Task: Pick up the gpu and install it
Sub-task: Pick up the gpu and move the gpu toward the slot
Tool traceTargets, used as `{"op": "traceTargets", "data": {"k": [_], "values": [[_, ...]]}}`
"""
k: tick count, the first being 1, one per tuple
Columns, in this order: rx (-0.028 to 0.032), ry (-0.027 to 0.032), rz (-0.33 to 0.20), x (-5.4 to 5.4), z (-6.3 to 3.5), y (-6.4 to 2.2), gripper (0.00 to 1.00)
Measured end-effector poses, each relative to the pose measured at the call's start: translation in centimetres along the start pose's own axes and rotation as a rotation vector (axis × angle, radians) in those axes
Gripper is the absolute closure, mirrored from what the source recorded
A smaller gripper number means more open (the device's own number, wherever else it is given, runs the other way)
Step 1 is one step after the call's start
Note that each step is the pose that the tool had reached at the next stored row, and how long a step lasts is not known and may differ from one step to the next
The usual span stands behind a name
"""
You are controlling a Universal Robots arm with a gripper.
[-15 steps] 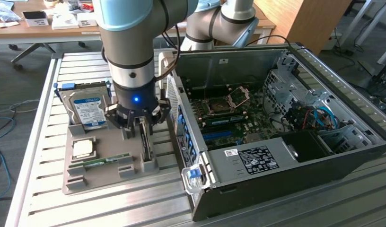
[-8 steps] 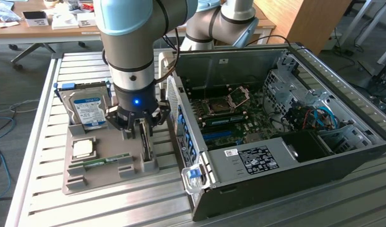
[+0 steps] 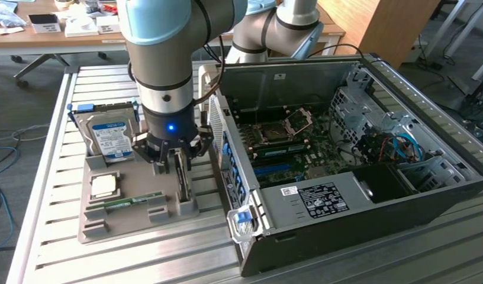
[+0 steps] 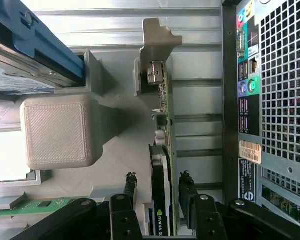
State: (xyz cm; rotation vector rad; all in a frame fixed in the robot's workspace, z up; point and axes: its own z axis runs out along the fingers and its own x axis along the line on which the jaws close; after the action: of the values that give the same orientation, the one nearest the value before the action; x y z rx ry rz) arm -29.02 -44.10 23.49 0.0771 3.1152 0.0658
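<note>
Gripper point(image 4: 157, 176): partly open and holding nothing; it hangs low over the grey tray point(image 3: 139, 228).
Fingers point(image 4: 128, 190): one on each side of the gpu, with a gap showing on both sides (no contact that I can make out).
gpu point(image 4: 166, 120): directly between the gripper's fingers, standing on its long edge in a slot of the tray, dark face towards one finger and green board towards the other.
End bracket point(image 4: 157, 37): silver, at the end of the card that lies out beyond the fingertips.
Hard drive point(image 3: 111, 136): propped upright in the tray, just beside the gripper on the exterior view's left, its blue-white label showing.
Processor chip point(image 3: 105, 186): flat in a tray pocket, near the gripper and below the hard drive in the exterior view.
RAM stick point(image 3: 132, 203): lying in the tray near the chip, apart from the gripper.
Computer case point(image 3: 431, 177): side panel off with the motherboard in sight, close beside the gripper on the exterior view's right.
Worktop point(image 3: 92, 260): slatted metal, carrying the tray and the case.
</note>
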Motion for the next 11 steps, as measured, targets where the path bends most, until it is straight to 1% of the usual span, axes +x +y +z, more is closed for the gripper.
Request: {"op": "traceTargets", "data": {"k": [3, 11], "values": [[-0.0001, 0.0005, -0.008, 0.01, 0.05, 0.04, 0.53], [-0.0003, 0.0004, -0.010, -0.01, 0.09, -0.05, 0.53]]}}
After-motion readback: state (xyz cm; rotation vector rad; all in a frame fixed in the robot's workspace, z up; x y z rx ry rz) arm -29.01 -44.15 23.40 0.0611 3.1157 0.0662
